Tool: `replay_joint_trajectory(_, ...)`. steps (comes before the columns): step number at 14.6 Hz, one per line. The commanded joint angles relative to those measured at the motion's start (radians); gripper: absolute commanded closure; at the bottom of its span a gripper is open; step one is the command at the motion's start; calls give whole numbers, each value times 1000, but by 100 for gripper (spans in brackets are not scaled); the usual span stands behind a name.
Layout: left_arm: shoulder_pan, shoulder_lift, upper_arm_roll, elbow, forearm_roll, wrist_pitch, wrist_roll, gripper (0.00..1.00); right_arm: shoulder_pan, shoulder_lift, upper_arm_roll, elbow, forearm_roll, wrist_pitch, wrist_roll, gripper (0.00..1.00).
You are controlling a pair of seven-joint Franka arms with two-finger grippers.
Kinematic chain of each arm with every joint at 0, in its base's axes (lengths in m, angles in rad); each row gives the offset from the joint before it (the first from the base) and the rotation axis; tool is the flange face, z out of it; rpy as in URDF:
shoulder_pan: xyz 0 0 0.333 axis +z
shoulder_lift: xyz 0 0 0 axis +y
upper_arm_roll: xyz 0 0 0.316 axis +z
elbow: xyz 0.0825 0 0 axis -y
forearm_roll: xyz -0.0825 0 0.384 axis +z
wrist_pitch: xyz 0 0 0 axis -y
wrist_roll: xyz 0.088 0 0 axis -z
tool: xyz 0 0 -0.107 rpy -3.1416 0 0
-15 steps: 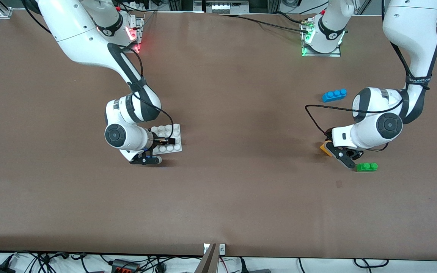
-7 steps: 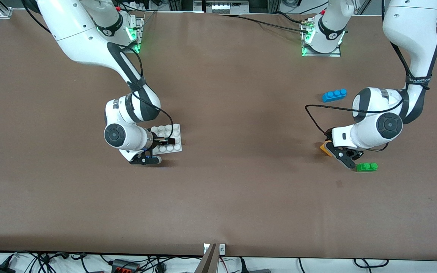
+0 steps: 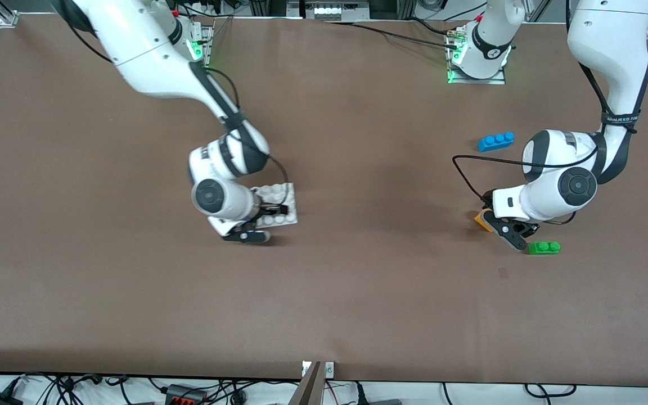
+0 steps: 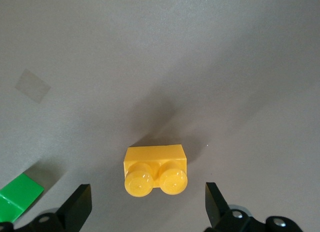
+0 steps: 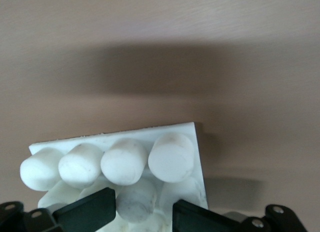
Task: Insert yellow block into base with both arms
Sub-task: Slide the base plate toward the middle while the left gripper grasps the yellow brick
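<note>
Right gripper (image 3: pixel 248 230): fingers clamped on the flat square white plastic base plate with round studs (image 3: pixel 279 203), gripping it at the edge nearest the front camera; in the right wrist view 1 stud sits between the 2 black fingers (image 5: pixel 87 212). Plate appears raised off the brown table (image 3: pixel 358 292), a shadow beneath it.

Left gripper (image 3: pixel 507 228): fingers spread wide, well above the small yellow-orange 2-stud plastic brick (image 4: pixel 155 169), 1 finger on each side, not touching. Brick rests on the table toward the left arm's end.

Green 2-stud brick (image 3: pixel 544 247) lies just beside the left gripper, nearer the front camera. Blue 3-stud brick (image 3: pixel 495 141) lies farther from the camera.
</note>
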Motion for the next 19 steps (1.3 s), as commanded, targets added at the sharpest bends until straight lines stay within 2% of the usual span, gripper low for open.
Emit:
replay_joint_trajectory(1, 11, 0, -5, -6, 14, 17, 17, 0, 5, 80, -4, 32, 15, 34, 2, 40)
replay_joint_trajectory(10, 24, 50, -5, -5, 10, 81, 3, 0, 120, 155, -4, 188, 19, 39, 109, 40)
replay_joint_trajectory(14, 24, 46, -8, -22, 7, 80, 1, 0, 141, 173, -1, 197, 21, 138, 198, 40)
replay_joint_trajectory(19, 24, 43, -17, -43, 3, 90, -16, 0, 156, 179, 27, 197, 114, 211, 238, 40)
